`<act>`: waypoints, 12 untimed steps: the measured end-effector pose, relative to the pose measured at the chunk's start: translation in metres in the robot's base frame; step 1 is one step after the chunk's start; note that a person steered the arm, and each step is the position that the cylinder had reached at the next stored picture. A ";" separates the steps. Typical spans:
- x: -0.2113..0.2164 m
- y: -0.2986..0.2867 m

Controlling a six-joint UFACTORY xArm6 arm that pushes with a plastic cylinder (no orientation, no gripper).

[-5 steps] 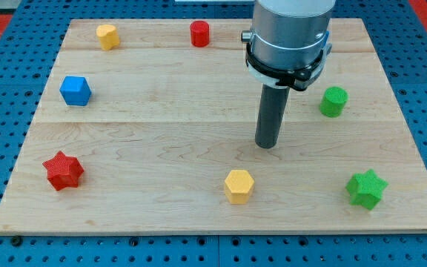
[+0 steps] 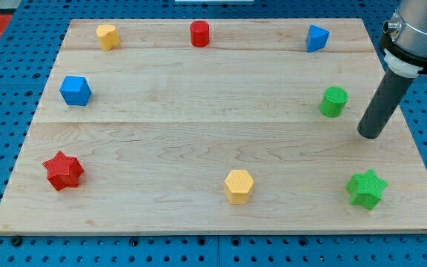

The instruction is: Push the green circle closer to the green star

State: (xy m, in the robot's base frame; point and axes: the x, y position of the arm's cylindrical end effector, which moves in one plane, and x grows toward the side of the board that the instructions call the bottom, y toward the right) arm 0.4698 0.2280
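The green circle (image 2: 333, 101) stands on the wooden board (image 2: 199, 148) at the view's right. The green star (image 2: 366, 188) lies near the board's bottom right corner, below the circle and a little to its right. My tip (image 2: 371, 135) rests on the board just right of and slightly below the green circle, with a small gap between them, and above the green star.
Also on the board: a blue triangular block (image 2: 316, 37) at the top right, a red cylinder (image 2: 199, 33) and a yellow block (image 2: 107, 35) along the top, a blue cube (image 2: 75, 90) at the left, a red star (image 2: 63, 170) at the bottom left, a yellow hexagon (image 2: 239, 185) at the bottom middle.
My tip has moved from the board's middle to the right, past the green circle. The blue triangular block, hidden before by the arm, now shows. No block has moved.
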 end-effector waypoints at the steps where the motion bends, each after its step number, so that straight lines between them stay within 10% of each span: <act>1: 0.000 0.000; 7: 0.016 0.021; 12: -0.100 -0.001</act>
State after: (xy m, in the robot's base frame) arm 0.3696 0.2274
